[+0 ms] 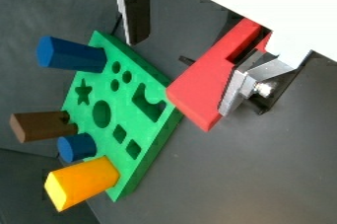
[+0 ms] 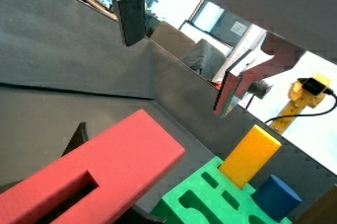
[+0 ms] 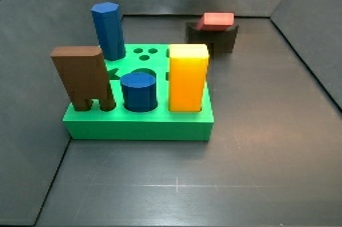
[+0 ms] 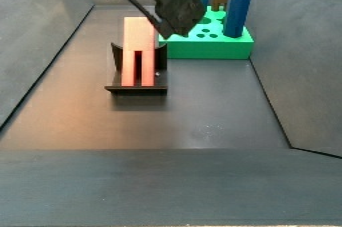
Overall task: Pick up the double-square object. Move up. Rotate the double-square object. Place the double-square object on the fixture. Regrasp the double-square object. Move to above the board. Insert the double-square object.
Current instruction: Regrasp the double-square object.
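Red double-square object (image 4: 138,49) lying on dark fixture (image 4: 136,88), near green board (image 3: 139,121). Gripper (image 1: 198,55) up above red block, jaws spread wide, holding nothing.

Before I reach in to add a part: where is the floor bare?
Bare: the wide dark floor in front of the board and along its right side. Crowded: the board's top with standing pegs, and the back, where the double-square object sits on the fixture beneath the gripper, open.

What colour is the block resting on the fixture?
Red, clearest in a side view; gripper above it.
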Controlling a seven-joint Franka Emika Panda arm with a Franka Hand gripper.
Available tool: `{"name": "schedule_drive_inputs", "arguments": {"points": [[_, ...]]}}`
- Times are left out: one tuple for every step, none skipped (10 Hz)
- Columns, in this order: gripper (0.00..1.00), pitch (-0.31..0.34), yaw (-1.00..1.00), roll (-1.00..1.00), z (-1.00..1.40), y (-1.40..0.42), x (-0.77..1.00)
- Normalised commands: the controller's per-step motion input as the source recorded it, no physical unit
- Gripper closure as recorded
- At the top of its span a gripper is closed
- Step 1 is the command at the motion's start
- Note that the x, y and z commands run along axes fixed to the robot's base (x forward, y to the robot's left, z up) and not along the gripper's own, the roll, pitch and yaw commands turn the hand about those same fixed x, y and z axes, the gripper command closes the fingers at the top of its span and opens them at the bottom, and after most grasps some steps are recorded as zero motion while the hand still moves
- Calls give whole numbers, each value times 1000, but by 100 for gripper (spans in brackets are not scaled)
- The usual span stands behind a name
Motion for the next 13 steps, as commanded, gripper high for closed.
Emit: {"name": "schedule_drive_inputs", "arguments": {"points": [[0,53,18,1000,718,-1000,4],[0,48,18,1000,701,-1000,-16],[0,36,16,1000,504,-886,-69],[0,33,16,1000,357,-768,-73],[0,28,16,1000,112,-529,-49],[0,27,16,1000,67,-338,-33],[0,25,16,1000,57,-127,-32],[0,23,16,1000,40,-34,-35],[0,17,17,1000,16,-42,-28],[0,14,17,1000,12,-38,-27],[0,10,18,1000,14,-30,-23],[0,7,19,1000,10,-23,-19],[0,3,20,1000,11,-20,-10]]}}
